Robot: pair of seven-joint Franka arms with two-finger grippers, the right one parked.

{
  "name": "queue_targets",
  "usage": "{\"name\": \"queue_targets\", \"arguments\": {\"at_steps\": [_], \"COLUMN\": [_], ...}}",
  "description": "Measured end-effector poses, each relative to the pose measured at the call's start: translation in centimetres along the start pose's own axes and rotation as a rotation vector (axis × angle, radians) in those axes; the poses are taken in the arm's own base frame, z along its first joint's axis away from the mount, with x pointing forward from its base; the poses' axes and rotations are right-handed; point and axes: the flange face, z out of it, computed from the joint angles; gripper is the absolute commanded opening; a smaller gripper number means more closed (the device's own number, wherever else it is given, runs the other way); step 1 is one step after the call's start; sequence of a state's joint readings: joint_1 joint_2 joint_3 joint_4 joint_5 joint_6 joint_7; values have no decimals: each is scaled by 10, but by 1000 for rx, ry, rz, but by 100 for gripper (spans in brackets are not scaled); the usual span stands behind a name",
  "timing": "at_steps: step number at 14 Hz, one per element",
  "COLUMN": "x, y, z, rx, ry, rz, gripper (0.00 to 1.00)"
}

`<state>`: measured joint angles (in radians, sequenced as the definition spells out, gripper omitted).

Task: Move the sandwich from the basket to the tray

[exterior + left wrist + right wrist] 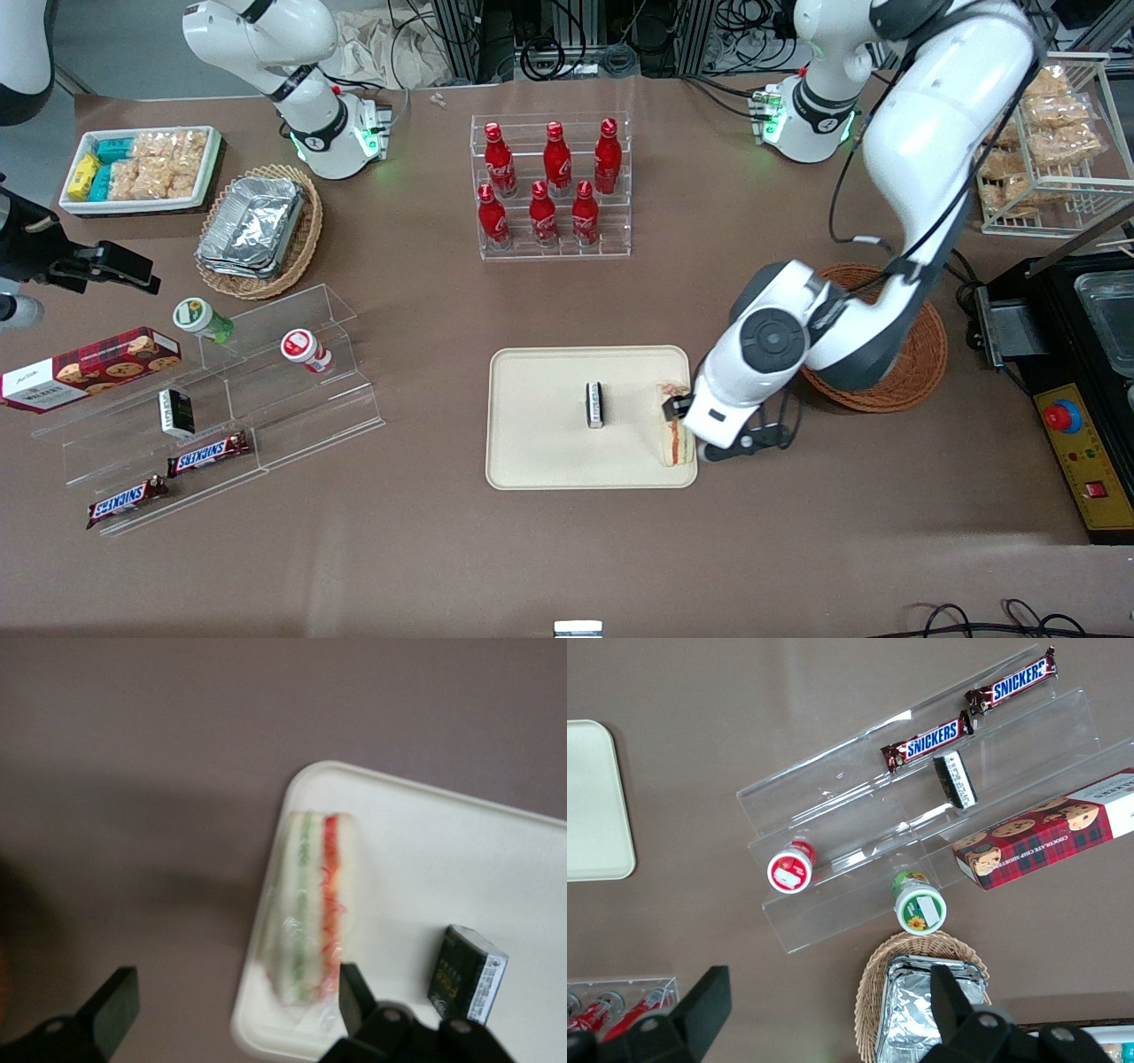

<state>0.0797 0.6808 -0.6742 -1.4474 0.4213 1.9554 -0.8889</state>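
We see the white left arm's black two-finger gripper (232, 1005) pointing downward, fingers (353, 992) spread wide apart, its elbow bent low.

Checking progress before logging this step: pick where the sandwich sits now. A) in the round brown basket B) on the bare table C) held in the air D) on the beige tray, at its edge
D: the sandwich lies on the tray by its rim, with the open gripper above it, not gripping it.
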Motion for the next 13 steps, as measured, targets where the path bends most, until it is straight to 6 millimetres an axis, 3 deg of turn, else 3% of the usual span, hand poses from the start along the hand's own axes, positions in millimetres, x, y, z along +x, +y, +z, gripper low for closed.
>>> {"name": "queue_targets", "arguments": {"at_steps": [3,5,7,10,13], "x": [-4,-12,-38,-70,-57], "y": [-63,-112,-144,-174,-223], "z": [-99,-149,-174,-189,-197], "rx": [28,27,38,89,95], "ry": [-61,-53,-42,-14,-7], "rz": [5,24,12,18,74], "gripper": [100,100,100,100,100]}}
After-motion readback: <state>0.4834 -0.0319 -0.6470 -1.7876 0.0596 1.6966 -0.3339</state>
